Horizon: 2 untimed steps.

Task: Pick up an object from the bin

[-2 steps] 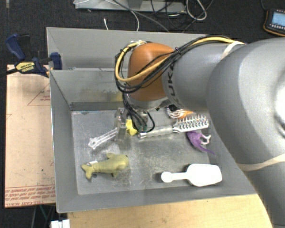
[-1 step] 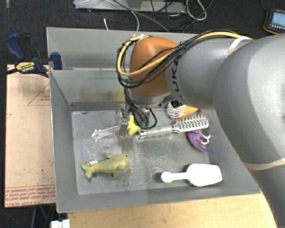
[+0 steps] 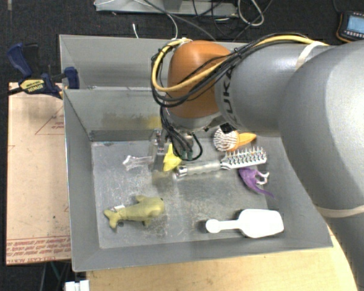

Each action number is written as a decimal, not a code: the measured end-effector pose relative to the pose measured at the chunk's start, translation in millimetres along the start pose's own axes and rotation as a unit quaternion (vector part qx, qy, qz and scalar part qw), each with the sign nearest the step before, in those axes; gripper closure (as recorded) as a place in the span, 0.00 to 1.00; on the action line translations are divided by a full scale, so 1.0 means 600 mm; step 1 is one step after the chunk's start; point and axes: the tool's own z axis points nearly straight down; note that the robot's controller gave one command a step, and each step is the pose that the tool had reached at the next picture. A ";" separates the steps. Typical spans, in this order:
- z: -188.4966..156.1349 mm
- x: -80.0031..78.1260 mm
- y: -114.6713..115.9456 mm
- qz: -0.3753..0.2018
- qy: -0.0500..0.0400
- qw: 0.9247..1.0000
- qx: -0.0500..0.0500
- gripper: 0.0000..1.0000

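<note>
Gripper is down near the bin floor, just above frame centre, under the orange cover. Can't tell whether it's spread or closed.

Small yellow piece sits right against its right side; can't tell if it's gripped. Clear plastic piece lies just left of it.

To the right:
- hairbrush with a clear handle, handle end near the yellow piece
- round brush with an orange handle, above the hairbrush
- purple piece, below the hairbrush bristles

Toy shark, yellow-green, is at lower left, well apart. White scoop is at lower right.
</note>
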 end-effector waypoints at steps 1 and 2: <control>-0.022 -0.001 0.000 0.000 -0.001 1.000 0.000 1.00; -0.051 0.000 0.001 0.000 0.000 1.000 -0.001 1.00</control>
